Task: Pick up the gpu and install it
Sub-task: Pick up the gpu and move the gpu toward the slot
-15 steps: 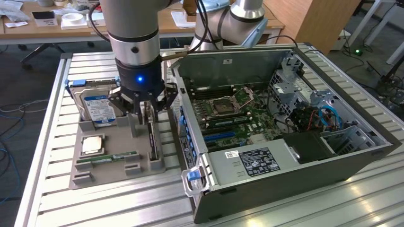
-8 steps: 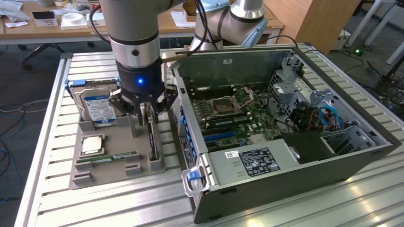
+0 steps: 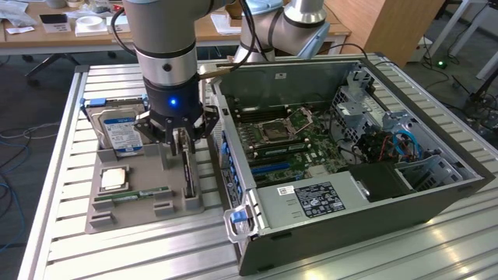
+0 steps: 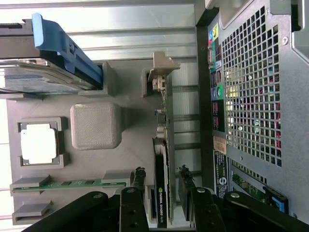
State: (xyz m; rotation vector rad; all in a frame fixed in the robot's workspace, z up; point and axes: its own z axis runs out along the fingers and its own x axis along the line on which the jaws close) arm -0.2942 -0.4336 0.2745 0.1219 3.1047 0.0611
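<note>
The gpu (image 3: 188, 175) stands on its long edge in a slot of the grey holder tray (image 3: 116, 219). It is at the tray's edge towards the exterior view's right, just beside the open computer case (image 3: 350, 216). Its metal bracket (image 4: 161, 65) is at the far end.

The gripper (image 3: 184, 143) hangs over the card's near half. Its jaws are parted and straddle the card, with one of the fingers (image 4: 139, 181) on each flat face and a sliver of gap on both sides, so nothing is clamped yet.

The card looks light and stiff but delicate: a thin board with exposed parts. A hold across the two flat faces near the upper edge seems safest. Kept upright, it should lift cleanly from the slot.

The hard drive (image 3: 121, 131) and memory stick (image 3: 140, 193) sit further to the exterior view's left.
</note>
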